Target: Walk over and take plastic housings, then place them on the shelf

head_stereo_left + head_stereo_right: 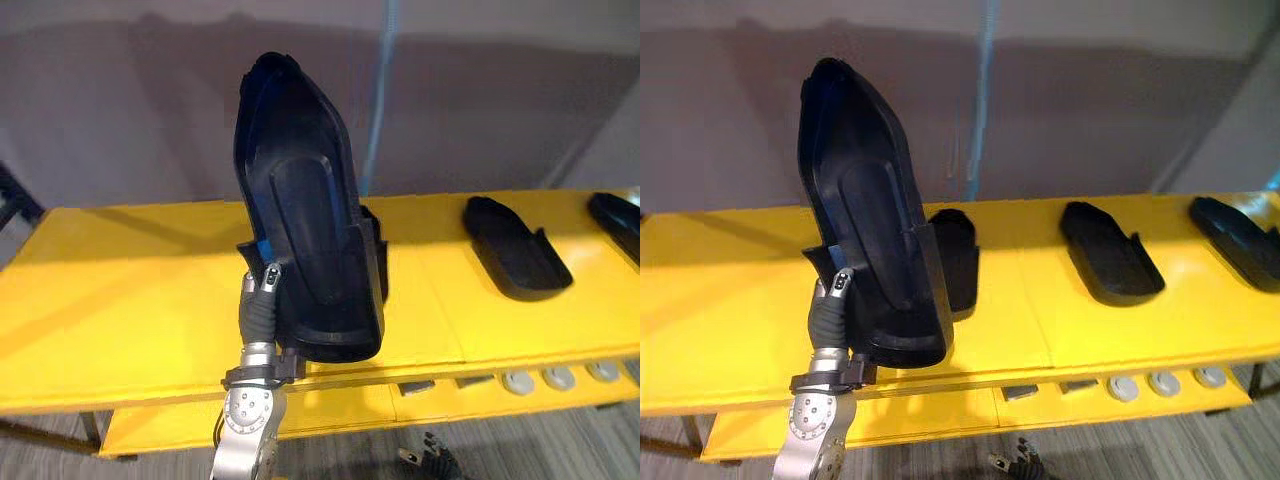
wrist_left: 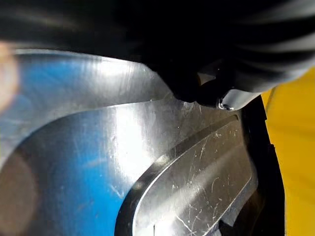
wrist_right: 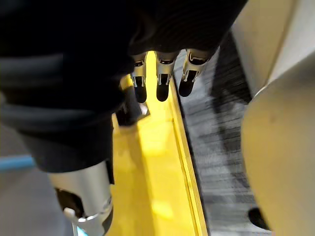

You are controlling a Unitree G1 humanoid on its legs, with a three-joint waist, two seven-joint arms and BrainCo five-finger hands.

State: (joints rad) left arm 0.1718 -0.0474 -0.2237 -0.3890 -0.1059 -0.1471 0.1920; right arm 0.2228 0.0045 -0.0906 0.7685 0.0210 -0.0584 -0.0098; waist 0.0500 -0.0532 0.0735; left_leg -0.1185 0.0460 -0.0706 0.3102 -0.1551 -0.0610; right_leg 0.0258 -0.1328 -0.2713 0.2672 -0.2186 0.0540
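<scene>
Housing (image 1: pixel 305 220), long and black, is held upright over the yellow shelf (image 1: pixel 120 300), near its front edge. A second housing (image 1: pixel 958 255) lies just behind it, with a third housing (image 1: pixel 515 250) and a fourth housing (image 1: pixel 620 220) flat to the right. The left hand (image 1: pixel 262 300) is clamped on its lower edge. The right hand (image 3: pixel 162 73) hangs empty, fingers straight. Best, I judge, to lower it onto the bare left stretch, tip it flat, and only then let go.

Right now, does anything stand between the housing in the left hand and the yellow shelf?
Nothing visible does. The left hand holds the housing upright over the front of the yellow shelf; bare yellow shows to its left. A second housing lies just behind it. The right hand hangs open.
</scene>
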